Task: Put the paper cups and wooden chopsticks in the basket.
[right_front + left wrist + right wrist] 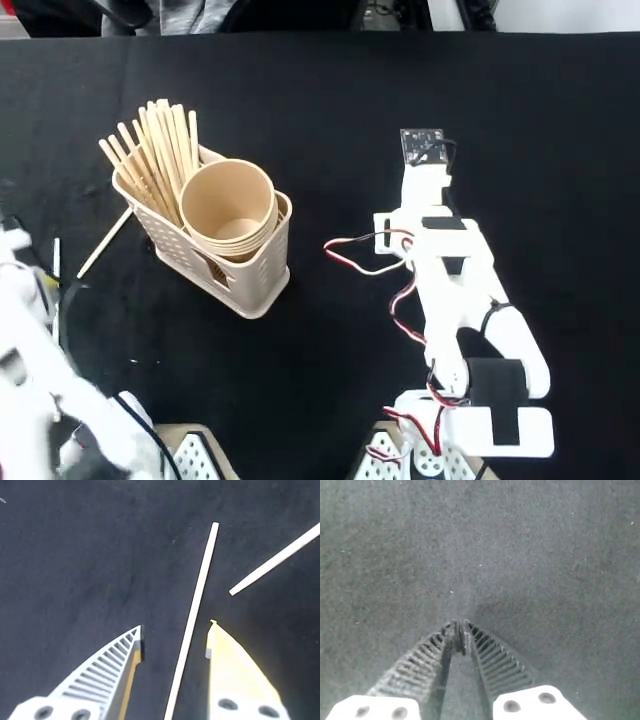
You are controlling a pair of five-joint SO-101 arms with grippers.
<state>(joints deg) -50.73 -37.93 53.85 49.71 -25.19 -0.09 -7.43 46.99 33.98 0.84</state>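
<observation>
A white basket (252,278) stands left of the table's middle. It holds stacked paper cups (228,205) and a bundle of wooden chopsticks (160,150). Two loose chopsticks lie on the black cloth to its left, one slanted (104,243) and one near the table's left edge (55,265). My left gripper (175,627) is open low over the cloth, and one loose chopstick (192,625) runs between its fingers. The other chopstick (275,560) lies just beyond. My right gripper (459,627) is shut on nothing above bare cloth, right of the basket (422,148).
The left arm (30,340) comes in along the table's left edge. The right arm (460,290), with its loose red and white wires (360,255), stretches up the table's right half. Black cloth (330,110) covers the table.
</observation>
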